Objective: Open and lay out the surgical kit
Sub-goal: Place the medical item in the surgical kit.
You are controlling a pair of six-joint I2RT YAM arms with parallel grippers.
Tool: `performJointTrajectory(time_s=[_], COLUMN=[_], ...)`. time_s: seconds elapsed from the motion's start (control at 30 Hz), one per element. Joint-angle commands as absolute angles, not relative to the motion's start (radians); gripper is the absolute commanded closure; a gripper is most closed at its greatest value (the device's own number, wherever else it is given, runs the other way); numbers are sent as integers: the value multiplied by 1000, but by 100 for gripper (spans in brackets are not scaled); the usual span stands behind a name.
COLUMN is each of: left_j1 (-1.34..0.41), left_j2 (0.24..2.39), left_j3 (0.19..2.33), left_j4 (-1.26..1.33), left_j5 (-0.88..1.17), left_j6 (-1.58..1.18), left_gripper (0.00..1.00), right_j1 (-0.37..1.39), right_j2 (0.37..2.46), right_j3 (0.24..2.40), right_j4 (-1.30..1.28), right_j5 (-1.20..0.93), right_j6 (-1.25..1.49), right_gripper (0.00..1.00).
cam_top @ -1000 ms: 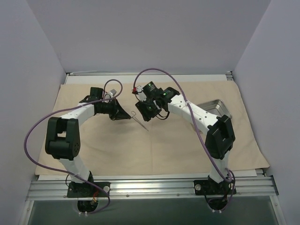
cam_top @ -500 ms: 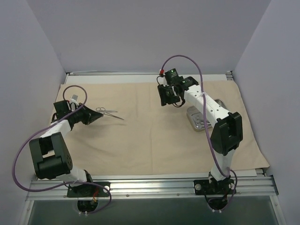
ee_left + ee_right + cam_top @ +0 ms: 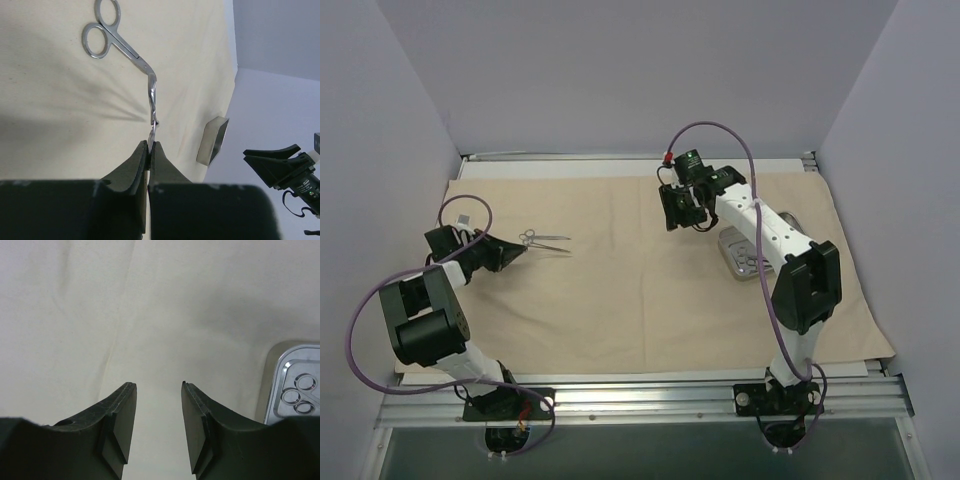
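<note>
The beige cloth wrap (image 3: 640, 300) lies spread flat over the table. My left gripper (image 3: 523, 247) is at the far left, low over the cloth, and is shut on a pair of silver scissors (image 3: 548, 241). In the left wrist view the blade tip sits between the fingertips (image 3: 150, 145), and the ring handles (image 3: 101, 31) point away. My right gripper (image 3: 672, 217) is open and empty above the back middle of the cloth (image 3: 165, 315). The steel tray (image 3: 745, 255) lies under the right arm and holds ring-handled instruments (image 3: 298, 394).
The tray's rim shows at the right edge of the right wrist view (image 3: 276, 390) and far off in the left wrist view (image 3: 214, 140). Grey walls close in the left, back and right sides. A metal rail (image 3: 640, 395) runs along the near edge.
My left gripper has carried the scissors from the middle of the cloth to the far left. My right gripper has pulled back from the middle toward the rear and away from the scissors.
</note>
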State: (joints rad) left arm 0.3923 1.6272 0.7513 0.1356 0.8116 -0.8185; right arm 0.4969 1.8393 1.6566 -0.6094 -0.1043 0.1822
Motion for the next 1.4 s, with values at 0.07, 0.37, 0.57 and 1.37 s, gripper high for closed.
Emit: performJointTrajectory(time_s=[0.07, 0.37, 0.57, 1.37], left_j1=[410, 428, 439, 451], left_j2=[1680, 1785, 1810, 1917], left_j3=[801, 836, 831, 917], left_j4=[141, 75, 65, -153], left_j5=[805, 831, 828, 793], left_j6=[-807, -781, -781, -683], left_gripper=[98, 98, 98, 74], right_j1=[479, 471, 469, 463], right_j2=[1792, 1805, 1810, 1809], right_j3=[1658, 1654, 1652, 1637], right_j4=[-630, -617, -611, -589], right_j5=[-112, -121, -124, -137], right_j6=[178, 179, 184, 198], right_gripper=[59, 59, 59, 59])
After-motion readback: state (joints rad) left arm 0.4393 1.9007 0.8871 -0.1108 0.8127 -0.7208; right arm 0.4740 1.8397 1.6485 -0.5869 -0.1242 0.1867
